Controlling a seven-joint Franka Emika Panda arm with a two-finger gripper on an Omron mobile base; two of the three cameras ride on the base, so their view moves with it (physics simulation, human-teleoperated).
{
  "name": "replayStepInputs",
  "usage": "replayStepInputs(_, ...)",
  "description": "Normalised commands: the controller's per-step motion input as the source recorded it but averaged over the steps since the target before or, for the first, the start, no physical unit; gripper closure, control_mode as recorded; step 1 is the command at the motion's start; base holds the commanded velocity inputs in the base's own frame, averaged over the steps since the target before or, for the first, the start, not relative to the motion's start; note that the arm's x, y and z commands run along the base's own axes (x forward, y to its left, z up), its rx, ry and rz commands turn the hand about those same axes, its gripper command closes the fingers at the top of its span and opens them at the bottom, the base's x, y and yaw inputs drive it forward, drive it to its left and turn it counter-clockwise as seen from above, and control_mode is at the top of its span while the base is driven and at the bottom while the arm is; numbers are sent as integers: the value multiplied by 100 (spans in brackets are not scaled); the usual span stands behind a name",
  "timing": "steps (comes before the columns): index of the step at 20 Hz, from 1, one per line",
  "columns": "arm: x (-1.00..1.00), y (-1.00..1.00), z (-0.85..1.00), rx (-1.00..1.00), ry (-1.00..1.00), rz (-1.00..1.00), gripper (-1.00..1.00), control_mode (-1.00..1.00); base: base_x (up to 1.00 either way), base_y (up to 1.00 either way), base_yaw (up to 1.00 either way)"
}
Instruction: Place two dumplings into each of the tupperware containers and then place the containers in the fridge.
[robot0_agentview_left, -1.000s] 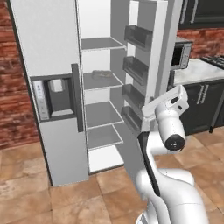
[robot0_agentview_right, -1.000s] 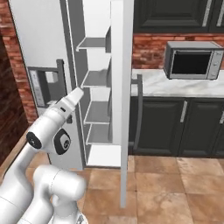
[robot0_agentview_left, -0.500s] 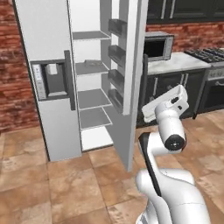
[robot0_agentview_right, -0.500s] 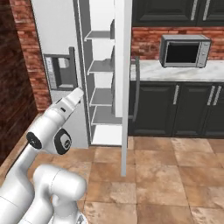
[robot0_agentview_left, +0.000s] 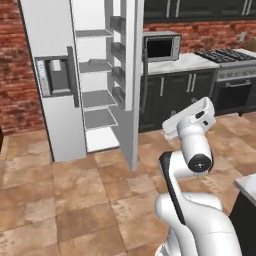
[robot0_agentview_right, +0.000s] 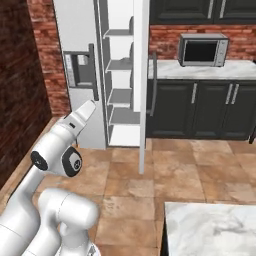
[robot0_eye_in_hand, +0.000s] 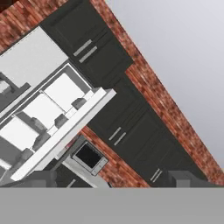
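Fridge (robot0_agentview_left: 55, 95) at ten o'clock, door swung wide to take containers; the tool (robot0_eye_in_hand: 112, 177), fingers apart and empty, points up toward the microwave (robot0_eye_in_hand: 89, 157).

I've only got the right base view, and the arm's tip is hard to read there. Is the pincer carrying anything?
Observer: No. The hand view shows the pincer open, with nothing between its tips.
Operator: What lies past the microwave along that counter?
Observer: A stove, in the left base view, to the right of the microwave.
Operator: Where is the hand camera aimed?
Observer: Upward, at the upper cabinets and the ceiling, with the open fridge beside them.
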Motion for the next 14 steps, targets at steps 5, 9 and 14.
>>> replayStepInputs(5,0,0,0,0,0,0,-100,100,-100,-26,0)
replayStepInputs(9,0,0,0,0,0,0,-100,100,-98,-29,0)
replayStepInputs(14,0,0,0,0,0,0,-100,100,-97,-41,0)
